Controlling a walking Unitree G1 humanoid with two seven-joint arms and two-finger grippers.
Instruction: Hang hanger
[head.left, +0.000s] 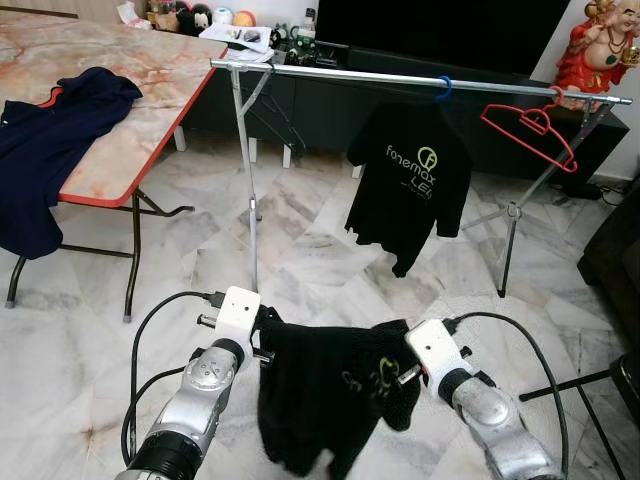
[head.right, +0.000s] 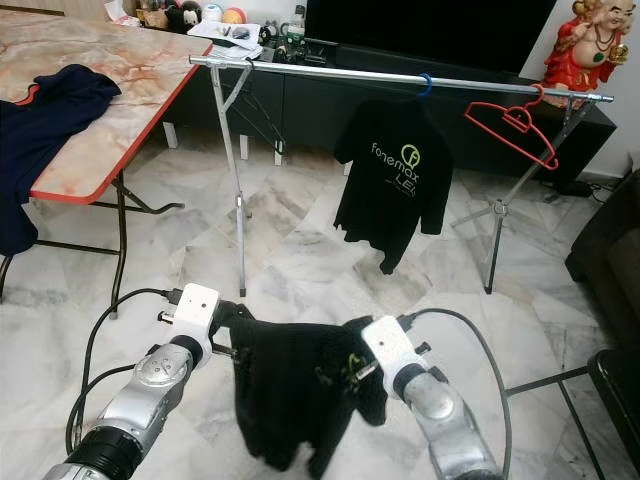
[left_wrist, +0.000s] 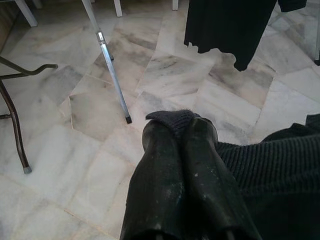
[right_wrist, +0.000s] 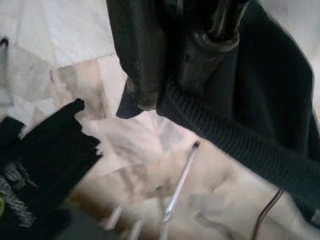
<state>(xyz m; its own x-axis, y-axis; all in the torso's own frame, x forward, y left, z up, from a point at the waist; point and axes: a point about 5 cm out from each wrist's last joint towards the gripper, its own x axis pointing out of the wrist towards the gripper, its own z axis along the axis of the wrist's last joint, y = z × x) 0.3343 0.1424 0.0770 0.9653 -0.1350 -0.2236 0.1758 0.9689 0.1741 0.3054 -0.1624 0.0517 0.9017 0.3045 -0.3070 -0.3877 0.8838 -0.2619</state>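
**A:** What could go wrong from here?

**B:** The robot holds a black shirt (head.left: 325, 395) stretched between both grippers, low above the marble floor (head.left: 300, 250), well short of the clothes rail (head.left: 400, 80) ahead. The shirt sags in the middle, so it may slip free or drag as the robot walks. I cannot make out a hanger inside it. An empty red hanger (head.left: 530, 125) hangs near the rail's right end, beside a hung black shirt with a logo (head.left: 410, 190).

**A:** And the fingers?

**B:** The left gripper (left_wrist: 180, 135) has its fingers pressed together, clenched on a ribbed edge of the shirt that pokes out at the tips. The right gripper (right_wrist: 170, 95) also grips the ribbed collar, with its fingers close together around the fabric. Both grasps catch only the edge, so a tug could pull it out.
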